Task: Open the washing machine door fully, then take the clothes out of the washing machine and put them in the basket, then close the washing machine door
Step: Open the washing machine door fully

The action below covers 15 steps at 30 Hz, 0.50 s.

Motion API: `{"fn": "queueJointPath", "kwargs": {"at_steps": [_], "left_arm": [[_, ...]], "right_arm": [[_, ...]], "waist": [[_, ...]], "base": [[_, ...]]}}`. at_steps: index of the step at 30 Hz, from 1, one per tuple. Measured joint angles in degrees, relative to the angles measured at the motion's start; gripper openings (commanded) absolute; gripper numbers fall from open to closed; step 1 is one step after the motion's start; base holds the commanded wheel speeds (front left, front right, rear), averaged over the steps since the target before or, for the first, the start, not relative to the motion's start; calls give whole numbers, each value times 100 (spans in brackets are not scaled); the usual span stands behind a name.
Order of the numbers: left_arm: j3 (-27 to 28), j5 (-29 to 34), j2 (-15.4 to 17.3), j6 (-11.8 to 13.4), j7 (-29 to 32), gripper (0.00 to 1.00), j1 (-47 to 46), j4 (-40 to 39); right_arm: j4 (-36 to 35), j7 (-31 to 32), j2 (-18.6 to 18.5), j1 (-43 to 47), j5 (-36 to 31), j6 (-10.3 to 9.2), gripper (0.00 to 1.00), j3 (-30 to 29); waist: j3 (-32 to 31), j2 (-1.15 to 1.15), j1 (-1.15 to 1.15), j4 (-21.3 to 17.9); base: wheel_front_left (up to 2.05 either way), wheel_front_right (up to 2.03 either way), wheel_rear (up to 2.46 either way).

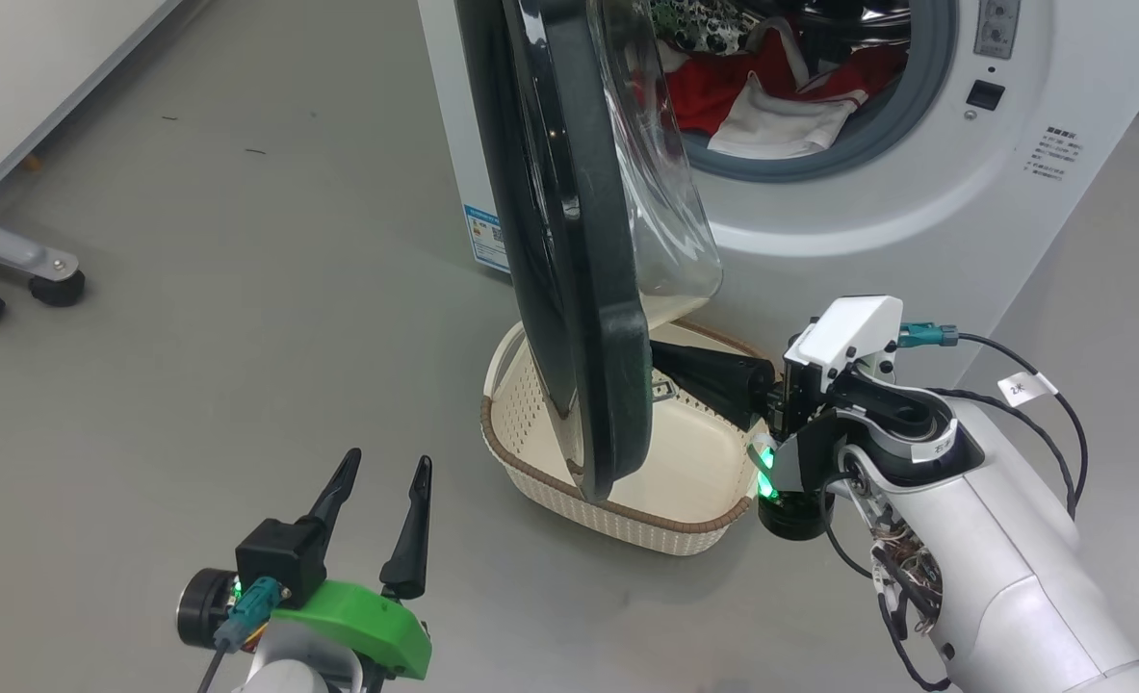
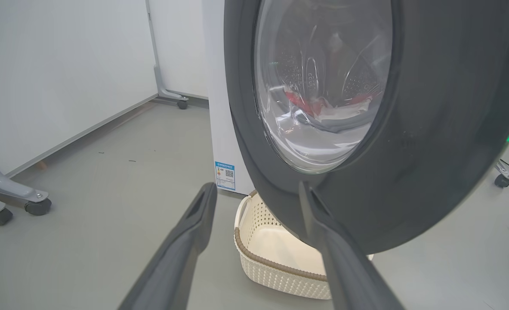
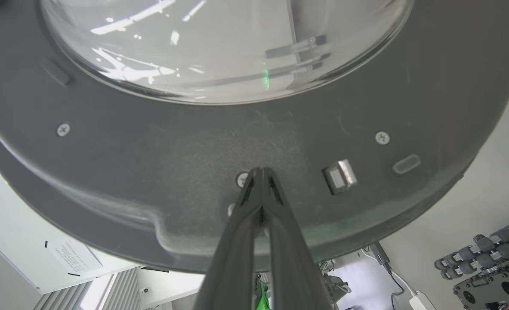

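The washing machine door stands partly open, edge-on in the head view, its glass bowl facing the drum. My right gripper is shut with nothing in it, and its tips press on the door's grey inner face below the glass. Red and white clothes lie inside the white washing machine; the left wrist view shows the clothes through the door glass. The cream basket sits on the floor under the door. My left gripper is open and empty, left of the basket, short of the door's black rim.
A grey wheeled frame leg stands at the far left by the white wall. A blue label marks the washer's side. Another caster sits on the floor to the right. Bare grey floor lies left of the basket.
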Motion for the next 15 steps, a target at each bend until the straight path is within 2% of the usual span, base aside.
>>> {"fn": "queueJointPath", "kwargs": {"at_steps": [10,15], "left_arm": [[33,0,0,26,0,100,10,-14],[168,0,3,89,0,100,88,-43]], "right_arm": [[-103,-254,10,0,169,3,0,492],[-65,-417,13,-3,137,107,0,579]], "waist": [[12,0,0,21],[-15,0,0,-61]], "base": [[0,0,0],[0,0,0]]}}
